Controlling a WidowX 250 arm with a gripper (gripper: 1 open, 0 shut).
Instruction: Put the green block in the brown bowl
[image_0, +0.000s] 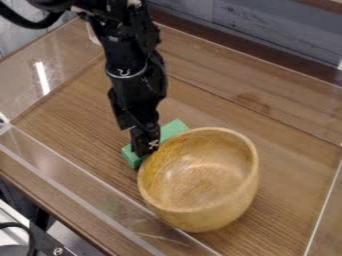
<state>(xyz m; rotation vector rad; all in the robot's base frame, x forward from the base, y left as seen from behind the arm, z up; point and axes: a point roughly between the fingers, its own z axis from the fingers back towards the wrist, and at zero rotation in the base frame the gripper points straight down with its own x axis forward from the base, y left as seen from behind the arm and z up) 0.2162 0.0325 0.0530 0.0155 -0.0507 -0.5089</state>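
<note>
The green block (168, 129) lies flat on the wooden table, touching the left rim of the brown bowl (203, 186). Only its far end and a bit of its near end show, because the black gripper (143, 140) stands straight down over its middle. The gripper is open, with its fingers low at the block, one on either side as far as I can tell, and nothing lifted. The bowl is empty and sits tipped, its right rim higher than its left.
Clear plastic walls (80, 185) fence the wooden table (267, 100) at the front and on the left. A clear plastic piece (96, 32) stands at the back left behind the arm. The table's front edge runs just beyond the near wall.
</note>
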